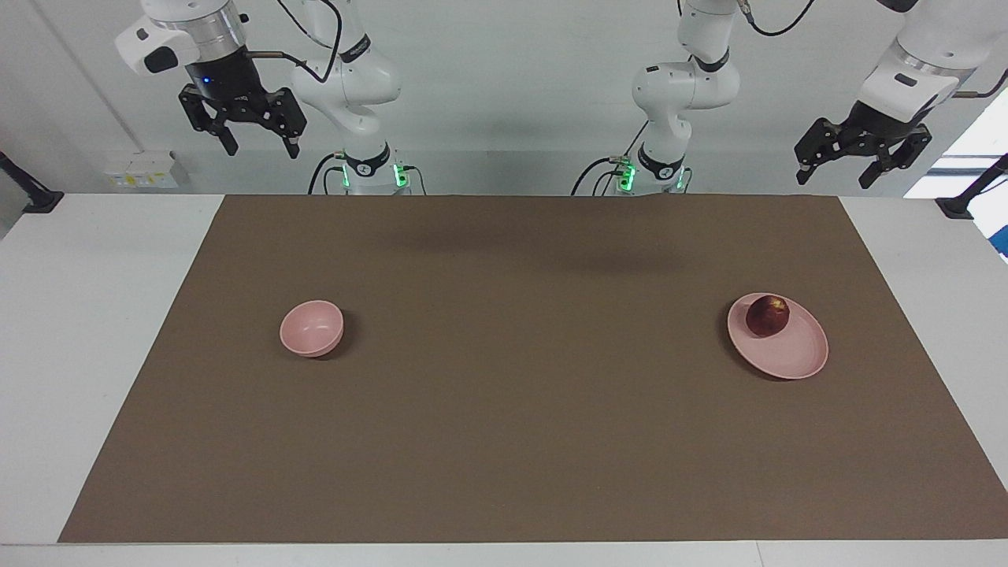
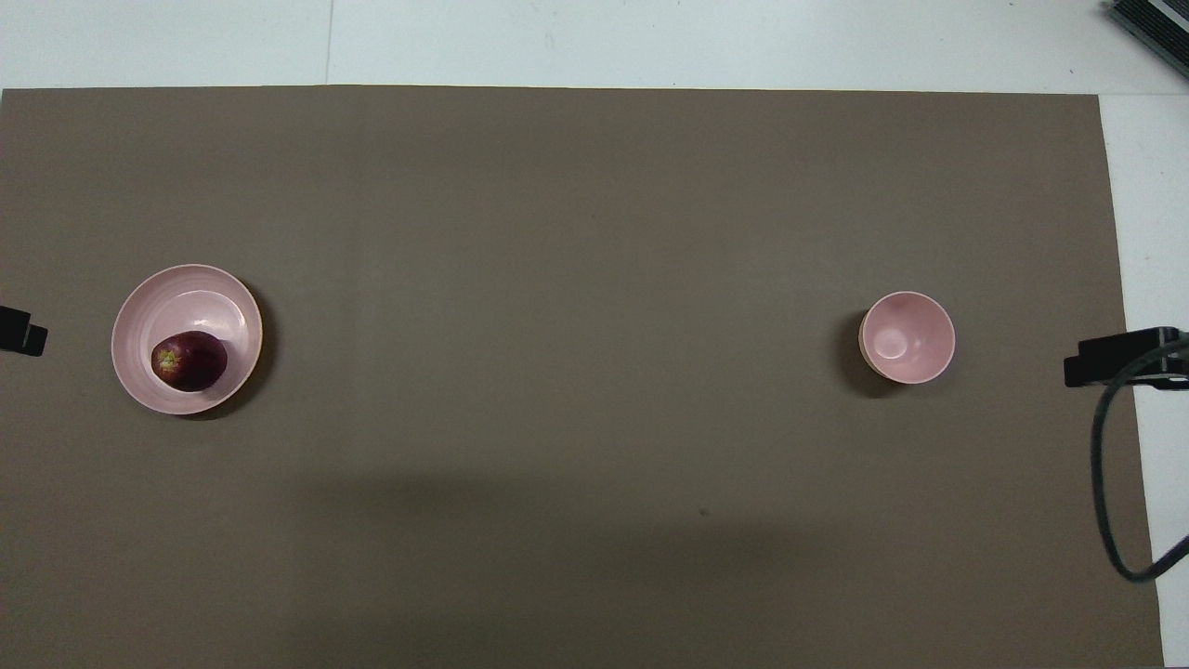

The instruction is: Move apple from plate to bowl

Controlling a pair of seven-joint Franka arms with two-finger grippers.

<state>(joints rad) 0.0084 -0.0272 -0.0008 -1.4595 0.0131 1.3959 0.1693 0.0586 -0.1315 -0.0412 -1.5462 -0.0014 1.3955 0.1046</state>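
The dark red apple (image 1: pixel 767 315) (image 2: pixel 189 360) lies on the pale pink plate (image 1: pixel 791 354) (image 2: pixel 186 288), on the part nearer to the robots. The plate sits on the brown mat toward the left arm's end of the table. The small, deep pink bowl (image 1: pixel 312 327) (image 2: pixel 907 336) stands empty toward the right arm's end. My left gripper (image 1: pixel 835 177) is open and empty, raised high at the plate's end of the table. My right gripper (image 1: pixel 262 151) is open and empty, raised high at the bowl's end. Both arms wait.
A brown mat (image 1: pixel 520 394) (image 2: pixel 576 232) covers most of the white table. A black cable (image 2: pixel 1110 502) hangs at the mat's edge toward the right arm's end. Black clamps (image 1: pixel 31 197) sit at the table's corners by the robots.
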